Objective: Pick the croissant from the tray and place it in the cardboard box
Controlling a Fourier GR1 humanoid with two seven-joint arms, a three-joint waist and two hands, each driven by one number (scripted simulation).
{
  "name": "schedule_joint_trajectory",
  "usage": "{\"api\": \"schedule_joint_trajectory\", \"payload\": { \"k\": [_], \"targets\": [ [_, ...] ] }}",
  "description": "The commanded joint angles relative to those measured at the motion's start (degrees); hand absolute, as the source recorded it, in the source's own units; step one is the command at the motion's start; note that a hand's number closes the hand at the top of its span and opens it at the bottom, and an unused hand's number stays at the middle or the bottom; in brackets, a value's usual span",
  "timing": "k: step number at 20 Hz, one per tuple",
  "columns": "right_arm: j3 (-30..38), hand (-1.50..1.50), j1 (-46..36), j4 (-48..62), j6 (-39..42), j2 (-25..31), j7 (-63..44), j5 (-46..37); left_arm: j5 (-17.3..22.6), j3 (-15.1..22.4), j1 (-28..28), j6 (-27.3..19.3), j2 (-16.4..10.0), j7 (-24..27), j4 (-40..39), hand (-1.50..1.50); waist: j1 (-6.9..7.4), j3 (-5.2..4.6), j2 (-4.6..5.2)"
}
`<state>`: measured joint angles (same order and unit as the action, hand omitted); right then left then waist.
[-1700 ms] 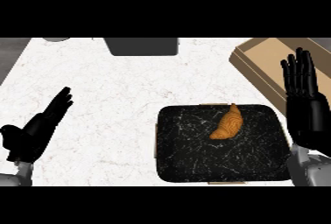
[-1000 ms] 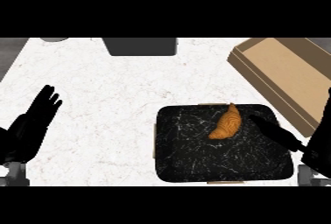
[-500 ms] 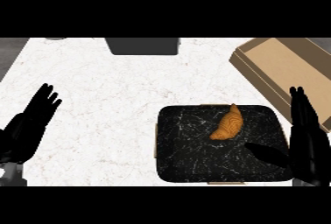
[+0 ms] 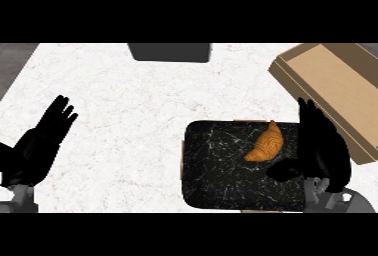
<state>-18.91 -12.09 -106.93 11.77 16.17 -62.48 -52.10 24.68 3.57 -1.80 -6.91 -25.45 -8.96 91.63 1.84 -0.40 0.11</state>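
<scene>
Our right hand (image 4: 323, 157) hovers over the tray's (image 4: 221, 185) right edge, hiding it, fingers straight and apart, seemingly lining up on the croissant (image 4: 265, 143) lying just beside its thumb, our left hand (image 4: 37, 147) resting open at the counter's (image 4: 133, 100) left, the cardboard box (image 4: 332, 80) beyond, partly cut off.

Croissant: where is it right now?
Head view: the croissant lies at the upper right of the black tray, just left of the right robot hand.

Right side of the counter (image 4: 133, 100)
The croissant (image 4: 264, 144) lies on the tray (image 4: 221, 175) (its far right part); cardboard box (image 4: 332, 85) beyond it.
</scene>
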Motion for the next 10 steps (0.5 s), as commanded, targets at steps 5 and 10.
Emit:
{"api": "schedule_joint_trajectory", "payload": {
  "k": [5,10],
  "targets": [
    [5.3,-1.50,-12.5,8.6,14.2,-9.7,-16.3,5.0,0.1,-0.8,0.2,0.8,-0.1,-0.2,0.0,0.00,-0.86,0.23,-0.03],
    [6.7,-1.50,-14.1,9.4,18.0,-12.5,-19.5,4.2,0.3,-2.5,-0.9,1.1,-0.8,-0.4,-1.7,0.00,-2.10,0.22,-0.33]
  ]
}}
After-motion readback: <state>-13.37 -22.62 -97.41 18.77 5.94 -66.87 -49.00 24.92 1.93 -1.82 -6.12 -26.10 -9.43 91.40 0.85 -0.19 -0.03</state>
